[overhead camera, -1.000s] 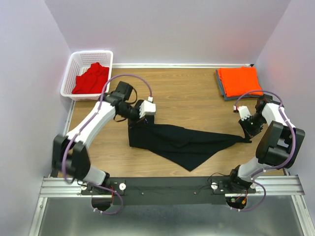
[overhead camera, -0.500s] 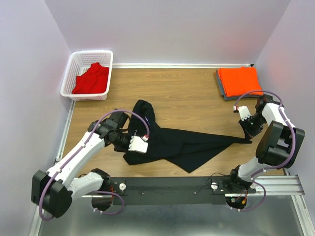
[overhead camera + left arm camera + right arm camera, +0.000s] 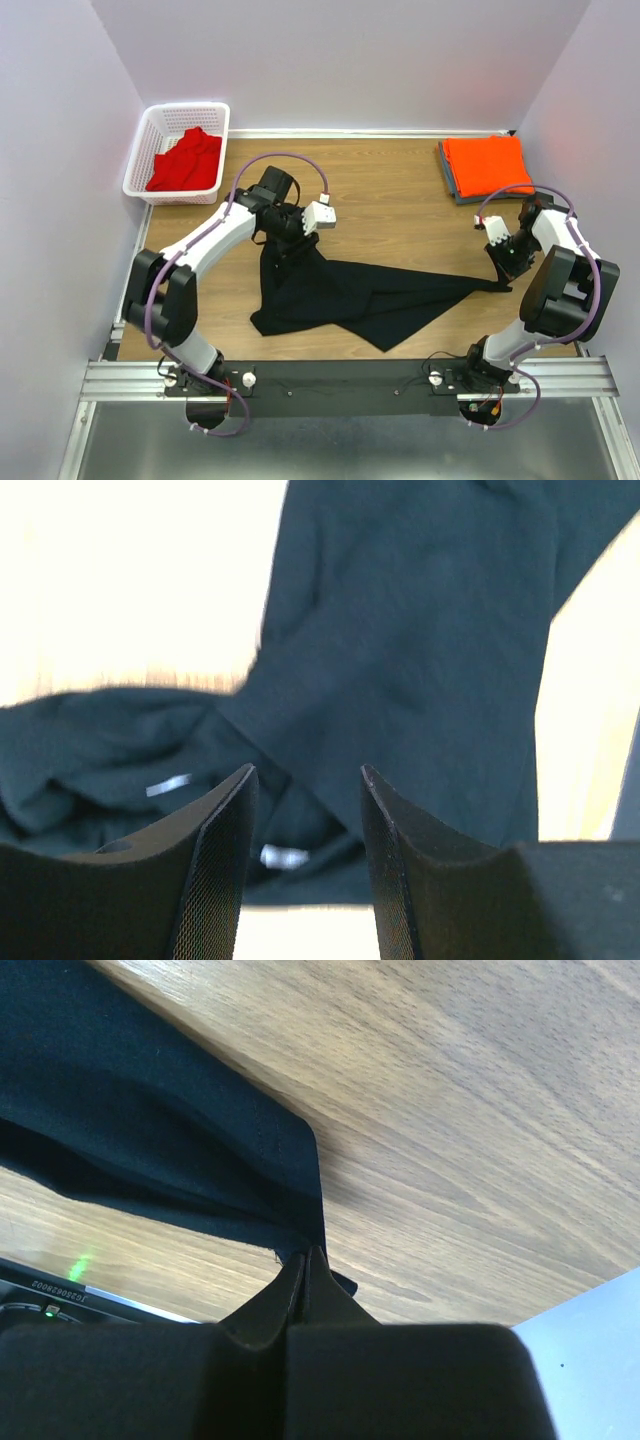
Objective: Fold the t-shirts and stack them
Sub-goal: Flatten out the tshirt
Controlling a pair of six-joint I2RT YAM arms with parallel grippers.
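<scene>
The right gripper [image 3: 305,1260] has its jaws pressed together on a hemmed corner of the black t-shirt [image 3: 130,1130]; the cloth runs away left of the fingertips, lying on the wooden table [image 3: 480,1110]; bare wood lies ahead of the hand.

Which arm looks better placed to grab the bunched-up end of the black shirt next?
The left arm, probably: its jaws stand open over the bunched end of the black shirt, holding nothing. The right arm is busy, jaws shut on the shirt's opposite corner.
</scene>
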